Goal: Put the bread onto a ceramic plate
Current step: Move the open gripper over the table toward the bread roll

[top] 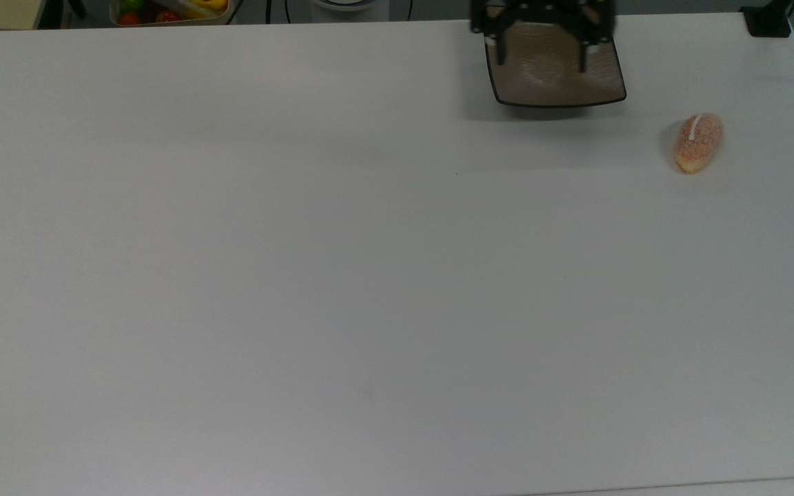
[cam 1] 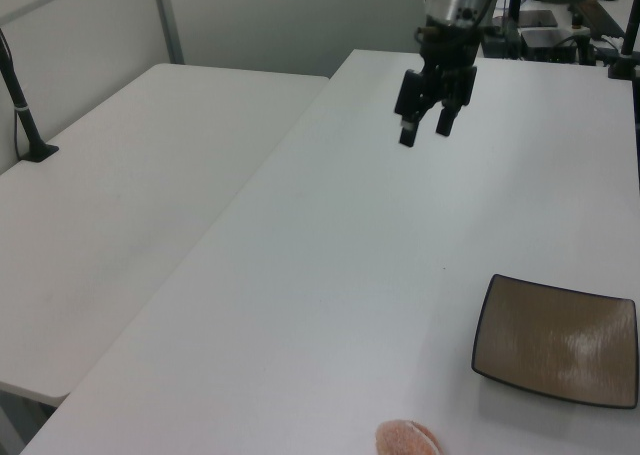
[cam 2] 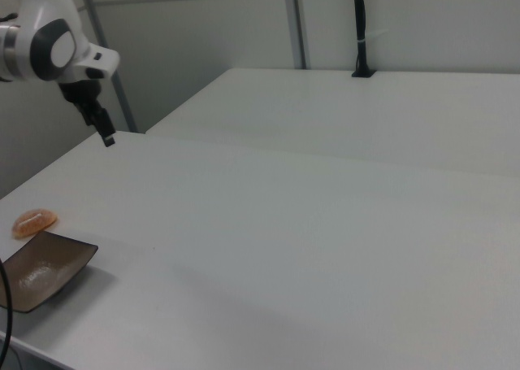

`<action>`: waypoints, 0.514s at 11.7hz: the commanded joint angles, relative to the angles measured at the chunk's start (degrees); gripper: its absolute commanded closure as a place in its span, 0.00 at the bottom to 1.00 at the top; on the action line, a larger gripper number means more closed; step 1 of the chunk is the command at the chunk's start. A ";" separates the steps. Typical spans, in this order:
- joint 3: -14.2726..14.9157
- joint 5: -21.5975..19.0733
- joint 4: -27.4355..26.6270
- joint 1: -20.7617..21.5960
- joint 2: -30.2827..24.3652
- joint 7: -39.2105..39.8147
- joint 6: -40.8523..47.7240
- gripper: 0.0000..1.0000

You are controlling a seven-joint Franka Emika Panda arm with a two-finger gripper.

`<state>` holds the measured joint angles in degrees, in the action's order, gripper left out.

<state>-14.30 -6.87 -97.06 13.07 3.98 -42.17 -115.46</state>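
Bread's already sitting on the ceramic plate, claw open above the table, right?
Not quite. The bread is not on the ceramic plate: in the top view it lies on the bare table, apart from the plate, off toward the top view's right. The claw is open above the table, as the left view shows.

the top view looks almost straight down on the white table [top: 342, 275], wide enough to take in nearly its whole surface. the left view sits low past one short end and looks down the table's length, with the ceramic plate [cam 1: 556, 340] and bread [cam 1: 408, 439] close at the left view's bottom. the right view stands off a corner near the plate's end, looking obliquely across the table toward a second table [cam 2: 390, 110]. all three share the plate, the bread and the gripper [cam 1: 426, 123] held above the table.
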 commanded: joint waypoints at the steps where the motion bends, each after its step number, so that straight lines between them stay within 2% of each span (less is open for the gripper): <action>1: -2.39 -0.43 -0.33 5.63 2.78 -9.40 -5.81 0.00; 4: -2.58 0.88 -0.24 12.92 8.39 -17.48 -13.96 0.00; 6: -2.58 4.56 0.81 17.14 12.44 -22.93 -18.64 0.00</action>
<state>-17.29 -5.80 -97.49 26.10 12.22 -59.12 -129.20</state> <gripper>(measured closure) 0.000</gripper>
